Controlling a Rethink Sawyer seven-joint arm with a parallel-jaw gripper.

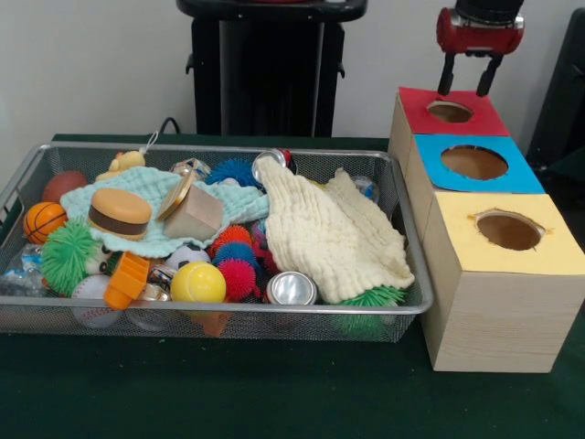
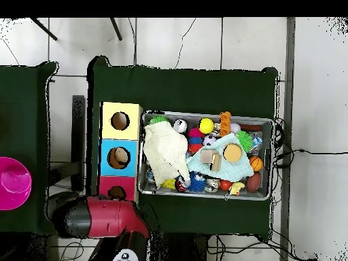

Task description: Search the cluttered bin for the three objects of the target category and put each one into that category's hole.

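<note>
The gripper (image 1: 467, 87) hangs over the red hole (image 1: 450, 112), fingers apart and holding nothing, as if a drop there is done. The bin (image 1: 413, 274) sits at its eight o'clock, cloths (image 1: 334, 233) hiding much, so which toys count is unclear.

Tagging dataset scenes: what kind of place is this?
Likely a robotics lab sorting setup: a wire mesh bin of toys and cloths on a green-covered table, three wooden boxes with colour-coded holes, and the gripper above the red one.
</note>
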